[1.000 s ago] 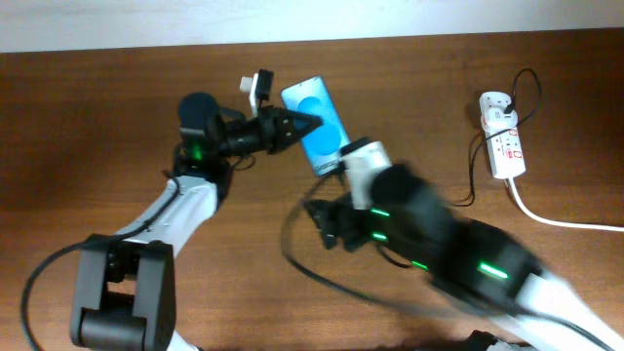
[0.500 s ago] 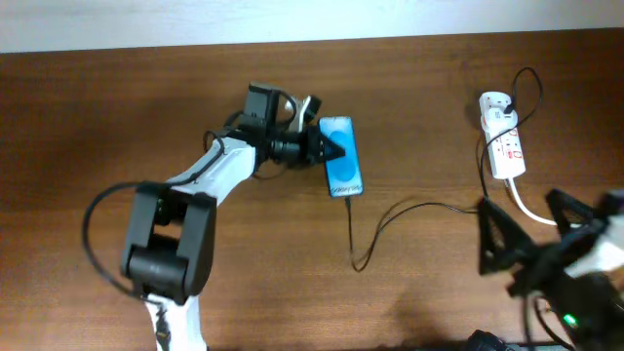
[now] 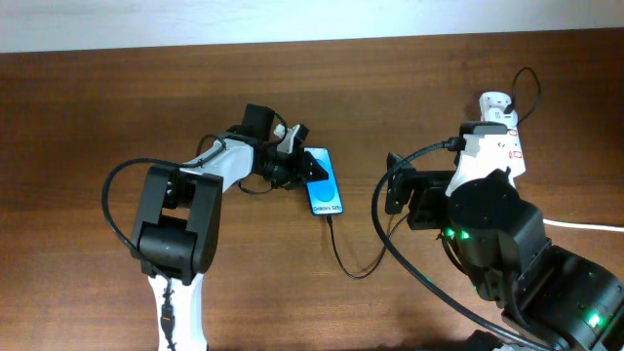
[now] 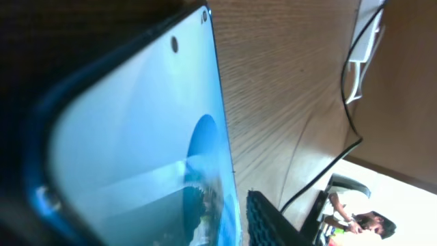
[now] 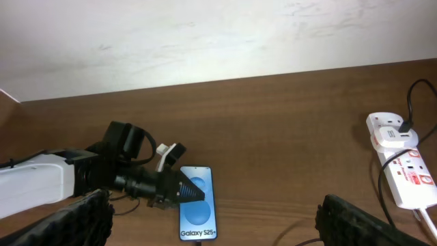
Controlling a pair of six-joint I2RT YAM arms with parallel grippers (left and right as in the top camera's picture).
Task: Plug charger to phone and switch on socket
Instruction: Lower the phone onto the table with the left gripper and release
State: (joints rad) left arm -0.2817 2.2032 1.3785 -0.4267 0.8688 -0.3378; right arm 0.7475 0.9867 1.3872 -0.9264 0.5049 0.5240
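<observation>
Phone (image 3: 325, 185) mid-table, left gripper (image 3: 304, 164) at its far edge, grip unclear, charger (image 3: 356, 275) looping nearside, right gripper (image 5: 215, 205) wide, socket (image 5: 406, 174) far right.

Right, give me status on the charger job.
Left gripper partly open, tip on phone. Right gripper open, hovering clear. Cable meets phone's bottom end; socket untouched, switch state unreadable. Nothing blocking the socket.

Left arm (image 3: 222, 168) white-black; right arm (image 3: 499, 222) black, green lights.
</observation>
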